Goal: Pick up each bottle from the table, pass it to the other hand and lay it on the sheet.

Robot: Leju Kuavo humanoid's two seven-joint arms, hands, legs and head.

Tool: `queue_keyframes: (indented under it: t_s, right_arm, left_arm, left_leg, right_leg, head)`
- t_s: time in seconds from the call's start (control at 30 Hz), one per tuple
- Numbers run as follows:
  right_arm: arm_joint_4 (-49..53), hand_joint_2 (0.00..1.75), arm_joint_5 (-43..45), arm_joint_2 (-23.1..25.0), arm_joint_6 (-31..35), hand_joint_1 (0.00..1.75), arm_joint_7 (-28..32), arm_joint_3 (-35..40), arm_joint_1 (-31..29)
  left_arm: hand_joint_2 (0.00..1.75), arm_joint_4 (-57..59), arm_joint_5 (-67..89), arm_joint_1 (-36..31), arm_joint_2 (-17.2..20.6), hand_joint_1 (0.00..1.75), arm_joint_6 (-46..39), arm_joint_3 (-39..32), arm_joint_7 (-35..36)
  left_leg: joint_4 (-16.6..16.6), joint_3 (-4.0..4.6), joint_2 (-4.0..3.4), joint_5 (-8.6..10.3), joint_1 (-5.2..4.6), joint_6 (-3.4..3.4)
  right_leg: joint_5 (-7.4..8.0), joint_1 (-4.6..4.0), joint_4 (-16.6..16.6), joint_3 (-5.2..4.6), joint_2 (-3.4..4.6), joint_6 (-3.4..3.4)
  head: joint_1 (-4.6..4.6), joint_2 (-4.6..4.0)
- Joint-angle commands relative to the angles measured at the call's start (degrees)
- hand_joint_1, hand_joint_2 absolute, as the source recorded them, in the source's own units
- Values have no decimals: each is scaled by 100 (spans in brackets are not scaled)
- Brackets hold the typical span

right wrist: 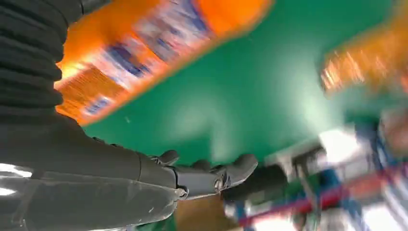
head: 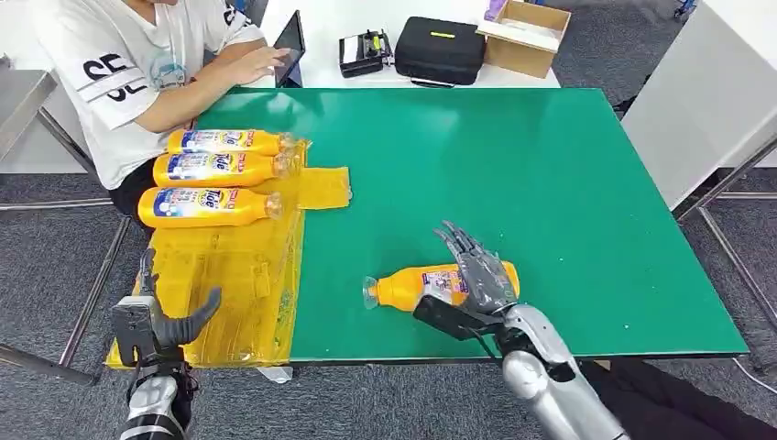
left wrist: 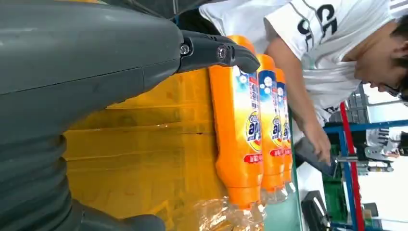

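Our right hand [head: 478,275] hangs spread over the lone bottle [head: 412,287], which lies on its side near the front edge of the green table [head: 513,174]; fingers apart, holding nothing that we can see. Our left hand [head: 160,316] waits open above the front of the yellow sheet [head: 229,275], where three bottles [head: 215,174] already lie in a row toward its far edge. We judge the round bottle could roll off the near edge if our fingers nudge it before closing. The right wrist view is blurred.
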State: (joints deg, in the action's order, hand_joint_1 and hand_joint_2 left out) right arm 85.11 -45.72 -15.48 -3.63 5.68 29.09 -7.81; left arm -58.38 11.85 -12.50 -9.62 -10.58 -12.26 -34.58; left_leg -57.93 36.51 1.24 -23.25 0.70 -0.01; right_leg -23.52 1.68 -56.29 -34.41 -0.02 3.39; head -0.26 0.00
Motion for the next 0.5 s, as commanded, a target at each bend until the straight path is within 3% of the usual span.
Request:
queue_keyframes:
  t_s: [0.03, 0.5]
  right_arm:
    - [-149, 175, 726, -1373, -596, 0, 126, 515, -414]
    - [-253, 175, 932, -1484, -715, 0, -31, 698, -669]
  left_arm:
    - [175, 648, 10, -429, 89, 0, 34, -35, -30]
    - [175, 838, 28, -546, 84, 0, 79, 35, -9]
  left_leg:
    - [-7, -29, -10, -15, 0, 6]
    - [-2, -17, -17, -7, -5, 3]
  right_leg:
    - [-13, -6, -1, 33, -3, -22]
    - [-3, 1, 0, 15, 8, -13]
  head:
    - [0, 0]
    - [0, 0]
